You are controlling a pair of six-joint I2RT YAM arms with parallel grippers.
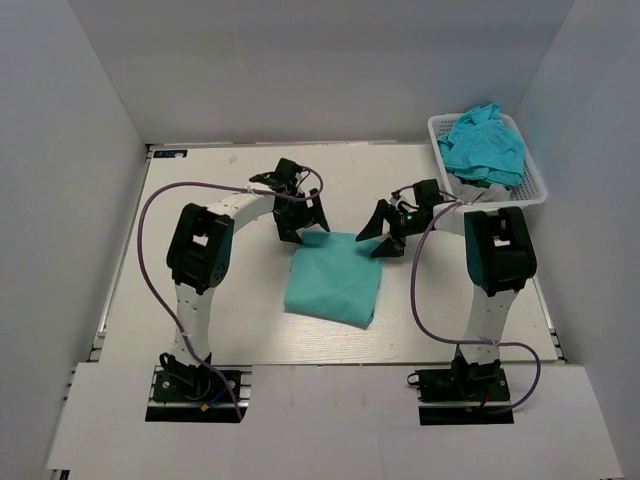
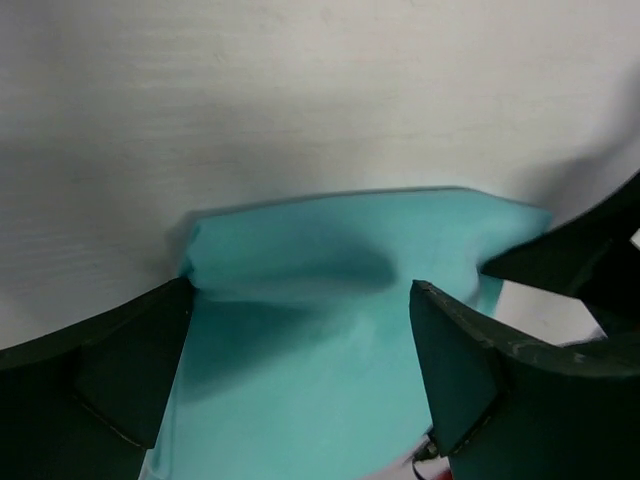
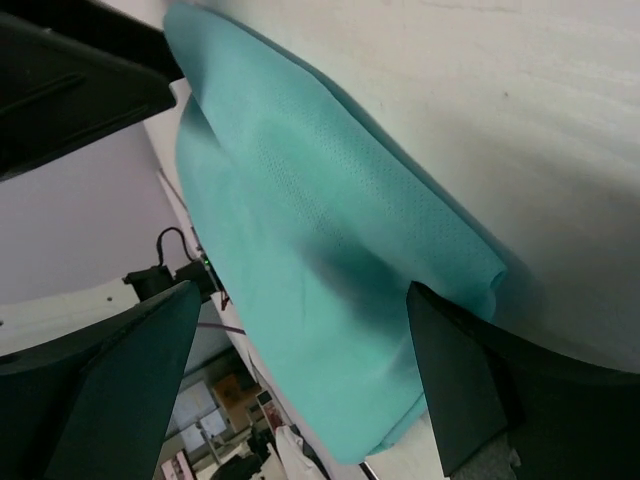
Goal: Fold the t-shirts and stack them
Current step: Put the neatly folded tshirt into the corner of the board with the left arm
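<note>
A folded teal t-shirt (image 1: 334, 279) lies flat near the middle of the table, a neat rectangle. My left gripper (image 1: 302, 224) hovers just over its far left corner, jaws wide open and empty; the left wrist view looks down on the folded t-shirt (image 2: 320, 340) between the dark fingers (image 2: 455, 365). My right gripper (image 1: 384, 238) hangs open and empty over the far right corner, with the same t-shirt (image 3: 310, 260) under it. More crumpled teal t-shirts (image 1: 484, 146) fill the basket at the far right.
The white mesh basket (image 1: 535, 185) stands at the table's far right corner beside the right arm. Grey walls enclose the table on the left, back and right. Purple cables loop from both arms over the table.
</note>
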